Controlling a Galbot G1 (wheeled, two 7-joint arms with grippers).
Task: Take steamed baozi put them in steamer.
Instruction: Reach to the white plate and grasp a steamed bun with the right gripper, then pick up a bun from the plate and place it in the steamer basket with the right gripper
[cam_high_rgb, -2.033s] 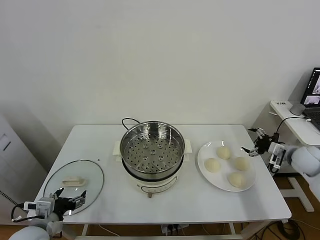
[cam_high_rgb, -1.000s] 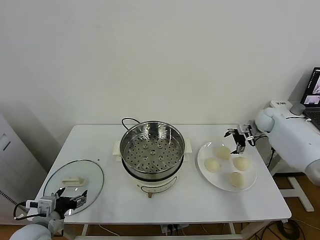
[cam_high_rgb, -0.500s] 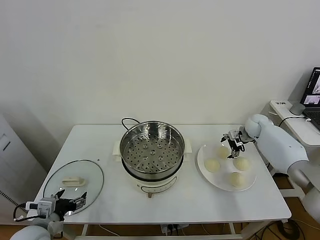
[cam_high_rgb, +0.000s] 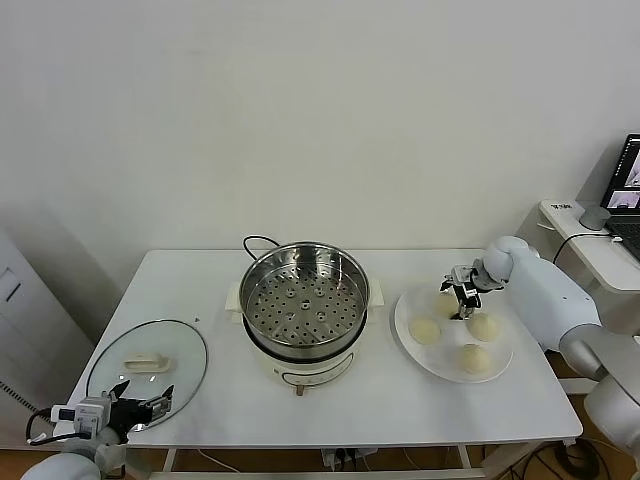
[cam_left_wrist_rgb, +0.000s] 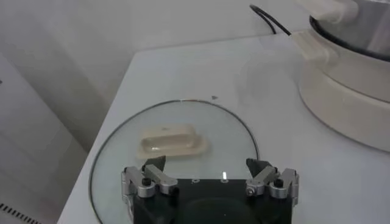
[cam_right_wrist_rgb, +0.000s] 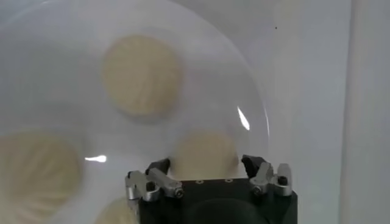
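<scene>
The steel steamer (cam_high_rgb: 305, 300) stands open mid-table on its white base. Several baozi lie on a white plate (cam_high_rgb: 438, 371) to its right: one (cam_high_rgb: 425, 330) nearest the steamer, one (cam_high_rgb: 484, 326) on the right, one (cam_high_rgb: 473, 358) in front. My right gripper (cam_high_rgb: 462, 296) hovers over the plate's far side. In the right wrist view it (cam_right_wrist_rgb: 206, 164) is open, and a baozi (cam_right_wrist_rgb: 205, 152) sits between its spread fingers. Another baozi (cam_right_wrist_rgb: 142, 74) lies beyond. My left gripper (cam_high_rgb: 140, 408) is open and empty at the table's front left.
A glass lid (cam_high_rgb: 185, 345) with a cream handle (cam_high_rgb: 147, 363) lies flat at front left; it also shows in the left wrist view (cam_left_wrist_rgb: 116, 164), under my left gripper (cam_left_wrist_rgb: 206, 165). A black cord (cam_high_rgb: 255, 241) runs behind the steamer. A side desk with a laptop (cam_high_rgb: 628, 190) stands right.
My right arm swung in from the table's right side to over the plate. Its gripper came down over the far baozi. The left arm stayed still.
</scene>
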